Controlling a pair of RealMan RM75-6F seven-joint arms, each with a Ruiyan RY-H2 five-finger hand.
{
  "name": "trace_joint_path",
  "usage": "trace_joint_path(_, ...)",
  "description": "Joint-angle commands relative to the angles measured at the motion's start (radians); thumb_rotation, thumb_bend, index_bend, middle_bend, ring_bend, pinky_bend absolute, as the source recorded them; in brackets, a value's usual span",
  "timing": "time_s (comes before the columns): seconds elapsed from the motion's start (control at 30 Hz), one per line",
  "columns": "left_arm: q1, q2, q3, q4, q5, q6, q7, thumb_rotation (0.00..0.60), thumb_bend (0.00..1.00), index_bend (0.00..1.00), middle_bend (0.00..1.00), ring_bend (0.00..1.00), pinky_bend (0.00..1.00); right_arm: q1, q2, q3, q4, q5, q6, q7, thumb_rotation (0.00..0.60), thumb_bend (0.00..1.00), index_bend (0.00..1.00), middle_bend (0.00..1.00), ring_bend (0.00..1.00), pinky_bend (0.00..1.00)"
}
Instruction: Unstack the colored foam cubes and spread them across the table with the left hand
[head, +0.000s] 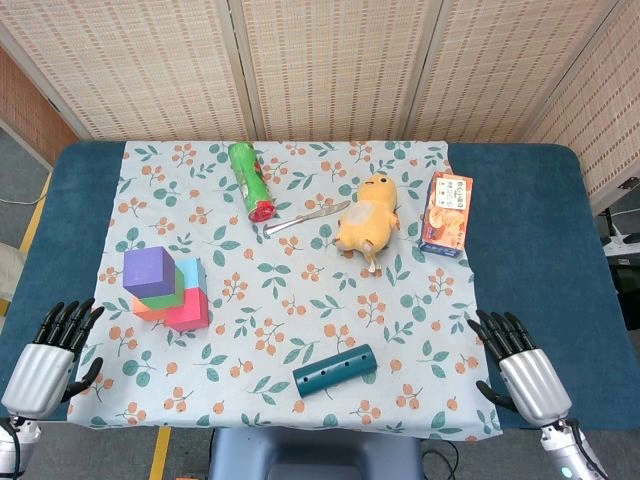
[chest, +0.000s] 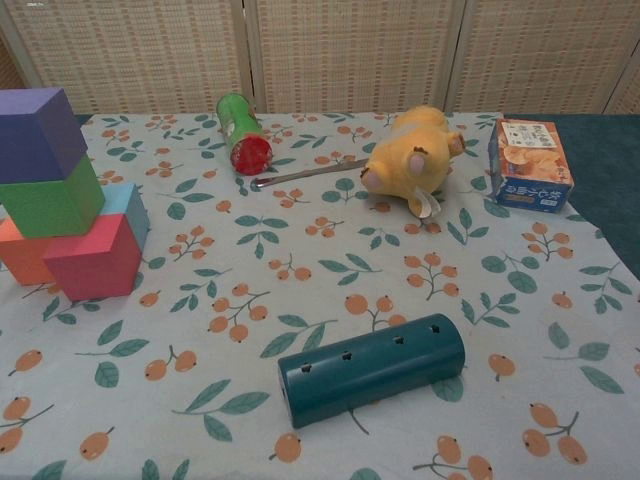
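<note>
A stack of foam cubes stands at the left of the floral cloth. On top is a purple cube (head: 149, 270) (chest: 38, 133), on a green cube (head: 170, 291) (chest: 52, 201). Below lie a pink cube (head: 190, 310) (chest: 95, 258), an orange cube (head: 145, 309) (chest: 18, 252) and a light blue cube (head: 193, 272) (chest: 128, 207). My left hand (head: 48, 362) hovers open at the table's front left corner, well short of the stack. My right hand (head: 522, 370) is open at the front right. Neither hand shows in the chest view.
A teal cylinder with holes (head: 335, 371) (chest: 372, 368) lies front centre. Behind are a green can (head: 250, 180) (chest: 240, 132), a metal knife (head: 305, 219) (chest: 308, 173), a yellow plush duck (head: 367, 214) (chest: 412, 159) and an orange snack box (head: 446, 215) (chest: 529, 163).
</note>
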Motion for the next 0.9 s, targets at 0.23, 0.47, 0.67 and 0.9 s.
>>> trace_joint_path(0.23, -0.061, -0.044, -0.097, 0.031, -0.026, 0.028, -0.131, 0.600, 0.40, 0.00, 0.00, 0.00, 0.07, 0.000, 0.004, -0.010, -0.007, -0.013, -0.006, 0.009, 0.600, 0.12, 0.00, 0.00, 0.00, 0.00)
trace_joint_path(0.47, -0.214, 0.065, -0.162, -0.163, -0.096, -0.205, -0.162, 0.600, 0.40, 0.00, 0.00, 0.00, 0.07, 0.010, 0.012, -0.017, -0.011, -0.012, -0.030, 0.035, 0.600, 0.12, 0.00, 0.00, 0.00, 0.00)
trace_joint_path(0.67, -0.311, 0.125, -0.181, -0.258, -0.216, -0.431, -0.129, 0.545, 0.40, 0.00, 0.00, 0.00, 0.06, 0.010, 0.009, -0.005, -0.007, 0.005, -0.030, 0.032, 0.600, 0.12, 0.00, 0.00, 0.00, 0.00)
trace_joint_path(0.9, -0.352, 0.134, -0.203, -0.288, -0.303, -0.489, -0.040, 0.537, 0.39, 0.00, 0.00, 0.00, 0.06, 0.015, 0.015, -0.002, -0.009, 0.020, -0.045, 0.040, 0.600, 0.12, 0.00, 0.00, 0.00, 0.00)
